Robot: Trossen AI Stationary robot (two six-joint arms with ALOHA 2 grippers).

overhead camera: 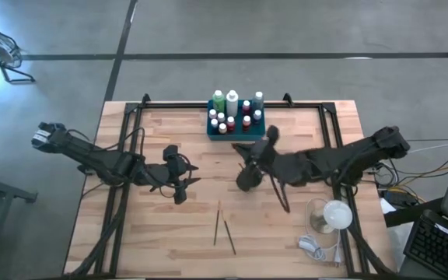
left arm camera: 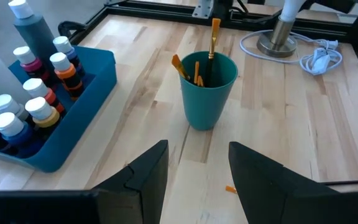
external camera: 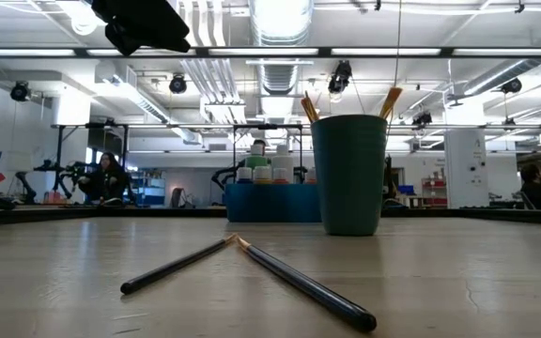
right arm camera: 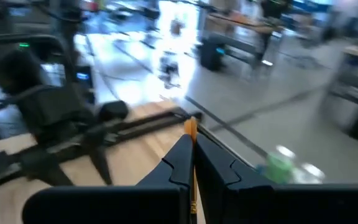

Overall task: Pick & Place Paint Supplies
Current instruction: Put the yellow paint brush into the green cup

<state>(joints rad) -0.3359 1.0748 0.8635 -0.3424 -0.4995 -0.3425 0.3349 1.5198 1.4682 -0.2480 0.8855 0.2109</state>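
The teal tray (overhead camera: pixel 211 131) at the table's far middle holds several white-capped paint bottles (left arm camera: pixel 39 109). The dark green cup (left arm camera: pixel 208 90) stands near the table's middle with orange-bristled brushes (external camera: pixel 390 101) sticking up out of it; in the high view my right arm partly covers the cup. Two dark paintbrushes (overhead camera: pixel 218 225) (overhead camera: pixel 229 237) lie flat toward the near edge, their tips close together. My left gripper (left arm camera: pixel 197 145) hangs open left of the cup, holding nothing. My right gripper (right arm camera: pixel 191 140) is raised above the cup area, shut on a thin orange brush. My right gripper pinches a thin orange paintbrush between its two fingers. A short orange end (right arm camera: pixel 191 126) sticks out past the fingertips, and the shaft runs back along the fingers. The gripper points roughly level toward the table's left. The brush is lifted clear of the table.
A white lamp and a coiled white cable (overhead camera: pixel 311 247) sit at the near right corner. Black frame rails (overhead camera: pixel 123 194) run along both table sides. A small orange brush tip lies on the wood. People and equipment show in the room beyond.
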